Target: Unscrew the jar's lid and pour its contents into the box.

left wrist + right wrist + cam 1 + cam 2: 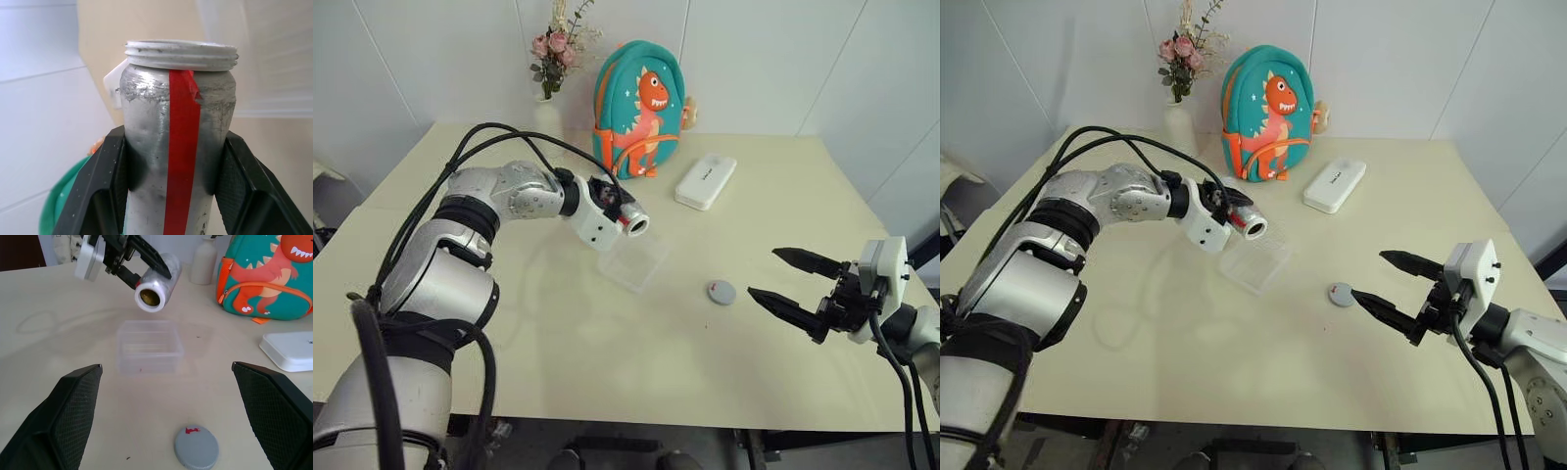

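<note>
Your left gripper has its jaws clenched on the jar, centre of frame, just above the upper-left corner of the box. Jar lies nearly level, long axis running lower right, open mouth over the box; judged, more tilt needed. Lid is off, on the desk. Right gripper, lower right, jaws released, empty.

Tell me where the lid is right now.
The lid lies flat on the table, right of the box and just ahead of the open right gripper, in the left eye view.
</note>
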{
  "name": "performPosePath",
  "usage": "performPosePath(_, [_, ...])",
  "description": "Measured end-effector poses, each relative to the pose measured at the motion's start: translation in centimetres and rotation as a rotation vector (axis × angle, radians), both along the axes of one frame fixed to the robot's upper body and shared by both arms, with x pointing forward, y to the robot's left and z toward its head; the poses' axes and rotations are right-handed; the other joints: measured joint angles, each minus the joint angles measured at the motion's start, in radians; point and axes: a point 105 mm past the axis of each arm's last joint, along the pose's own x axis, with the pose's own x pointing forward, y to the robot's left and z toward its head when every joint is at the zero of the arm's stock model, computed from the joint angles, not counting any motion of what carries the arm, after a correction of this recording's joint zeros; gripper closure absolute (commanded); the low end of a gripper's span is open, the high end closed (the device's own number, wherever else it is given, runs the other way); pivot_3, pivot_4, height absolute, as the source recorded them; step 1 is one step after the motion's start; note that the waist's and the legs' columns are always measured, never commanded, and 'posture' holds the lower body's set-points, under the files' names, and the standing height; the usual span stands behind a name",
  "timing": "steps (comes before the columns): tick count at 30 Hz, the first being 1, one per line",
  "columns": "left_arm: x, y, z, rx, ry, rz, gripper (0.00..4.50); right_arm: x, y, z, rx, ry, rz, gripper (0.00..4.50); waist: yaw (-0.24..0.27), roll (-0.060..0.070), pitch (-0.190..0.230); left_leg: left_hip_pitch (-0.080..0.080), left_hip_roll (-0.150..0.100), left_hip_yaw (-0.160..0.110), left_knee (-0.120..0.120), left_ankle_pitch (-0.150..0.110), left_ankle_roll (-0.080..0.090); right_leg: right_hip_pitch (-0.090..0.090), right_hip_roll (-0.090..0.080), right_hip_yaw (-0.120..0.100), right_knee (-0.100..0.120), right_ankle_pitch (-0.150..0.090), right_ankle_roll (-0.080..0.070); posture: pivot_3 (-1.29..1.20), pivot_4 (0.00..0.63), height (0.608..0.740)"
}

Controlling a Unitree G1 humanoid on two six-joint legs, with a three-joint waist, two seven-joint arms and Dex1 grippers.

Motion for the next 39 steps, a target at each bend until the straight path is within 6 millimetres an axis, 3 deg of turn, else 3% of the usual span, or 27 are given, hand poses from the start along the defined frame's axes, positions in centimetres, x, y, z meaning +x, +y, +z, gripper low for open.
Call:
performPosePath(10, [0.4, -1.9, 1.0, 0.331, -0.429, -0.309, 2.50, 1.4, 0.6, 0.4, 0.016, -0.003, 0.023, 0.04, 0.004, -0.006, 0.004, -0.001, -0.001, 0.001, 0.000, -0.001, 0.000, 0.000, 0.000, 0.001, -0.002, 0.000, 0.002, 0.00, 0.150, 0.740])
performPosePath(14, [-0.1, -2.9, 1.5, 0.293, -0.456, -0.374, 2.50, 1.8, 0.7, 0.4, 0.008, 0.002, 0.025, 0.04, 0.004, -0.007, 0.004, -0.001, -0.001, 0.001, -0.002, -0.001, -0.001, -0.001, 0.000, 0.001, -0.002, -0.001, 0.002, 0.00, 0.150, 0.740])
performPosePath(21, [-0.6, -3.0, 2.3, 0.224, -0.432, -0.380, 2.50, 2.2, 0.6, 0.3, 0.003, 0.003, 0.029, 0.04, 0.003, -0.007, 0.004, -0.001, -0.001, 0.002, -0.001, -0.001, -0.001, -0.001, 0.000, 0.001, -0.001, -0.001, 0.002, 0.00, 0.150, 0.740])
performPosePath(26, [0.0, -0.8, 5.0, -0.294, -0.190, -0.080, 2.50, 2.3, 0.8, 0.3, 0.000, 0.003, 0.040, 0.04, 0.002, -0.005, 0.003, 0.002, 0.000, 0.005, -0.002, 0.000, -0.002, -0.001, 0.000, 0.002, 0.001, -0.001, 0.002, 0.00, 0.150, 0.740])
performPosePath(30, [1.1, 2.4, 2.6, -0.597, 0.107, 0.129, 2.50, 2.4, 0.7, 0.3, -0.006, 0.009, 0.050, 0.04, 0.003, -0.005, 0.003, 0.001, 0.000, 0.004, 0.000, 0.001, -0.002, -0.001, 0.000, 0.002, 0.004, -0.001, 0.002, 0.00, 0.150, 0.740])
performPosePath(32, [1.3, 3.3, 1.9, -0.662, 0.190, 0.182, 2.50, 2.4, 0.6, 0.3, -0.012, 0.011, 0.053, 0.04, 0.004, -0.005, 0.003, 0.001, 0.000, 0.004, 0.002, 0.001, -0.002, -0.001, 0.000, 0.001, 0.005, -0.001, 0.002, 0.00, 0.150, 0.740])
performPosePath(39, [1.9, 8.2, 2.5, -1.458, 0.650, 0.212, 2.50, 3.2, 0.3, 1.1, -0.033, 0.008, 0.092, 0.04, 0.000, -0.004, 0.002, 0.004, 0.000, 0.003, 0.008, 0.001, 0.000, 0.000, 0.000, 0.001, 0.015, -0.001, 0.002, 0.00, 0.150, 0.740])
